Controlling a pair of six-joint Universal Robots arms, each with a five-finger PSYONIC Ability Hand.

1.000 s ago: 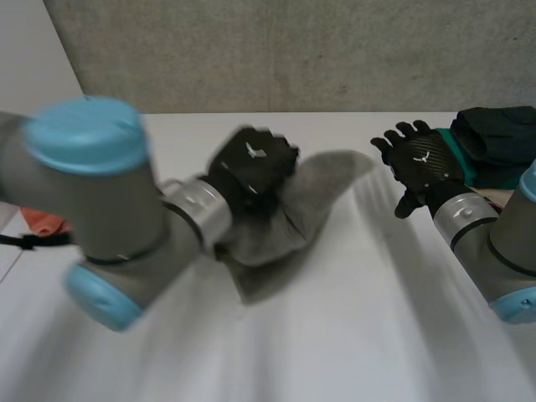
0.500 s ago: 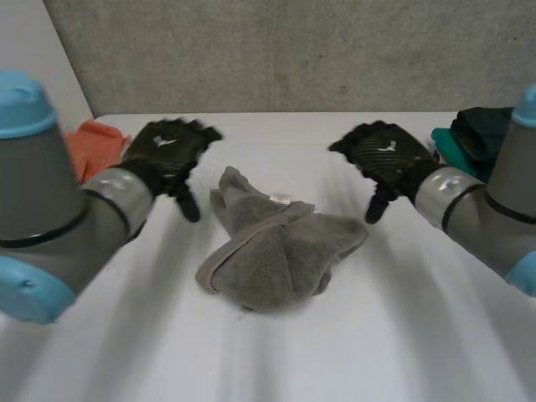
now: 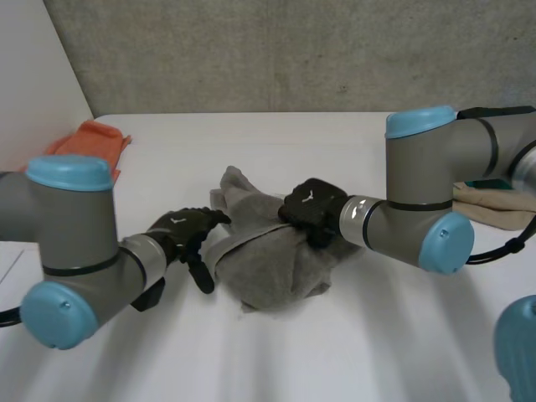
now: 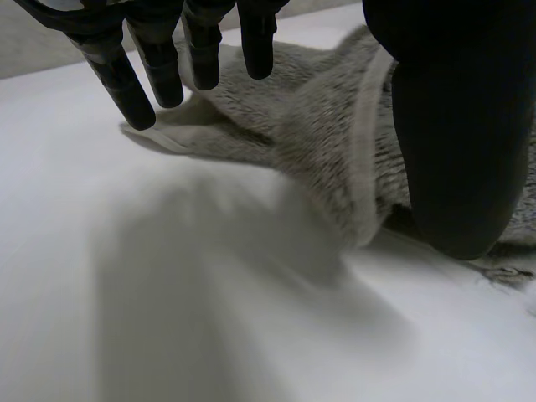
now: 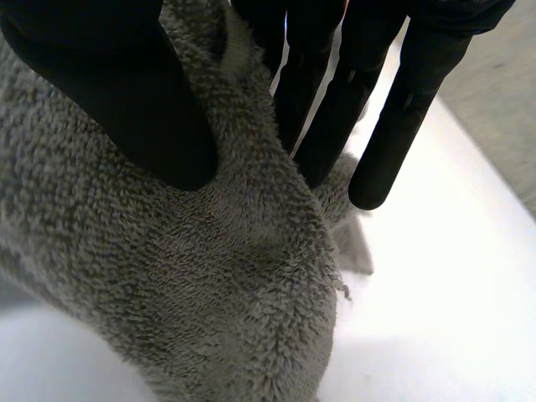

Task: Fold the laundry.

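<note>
1. Since the grey towel (image 3: 268,264) lies in a crumpled heap on the table (image 3: 360,352) between the two hands, I judge the fold barely begun: there is no flat layer and no squared edge.
2. What is left is to spread it out and then fold it (an orange cloth (image 3: 88,138), crumpled too, lies well beyond the left hand (image 3: 180,234)).
3. The left hand is at the heap's edge, fingers (image 4: 126,84) straight and spread from the thumb, gripping nothing. The towel's hem runs between them, just by the thumb.
4. The right hand (image 3: 311,209) rests on the heap's other side. A ridge of cloth rises between its thumb and straight fingers (image 5: 335,126), so it appears to pinch that ridge, though how firmly is hard to see.
</note>
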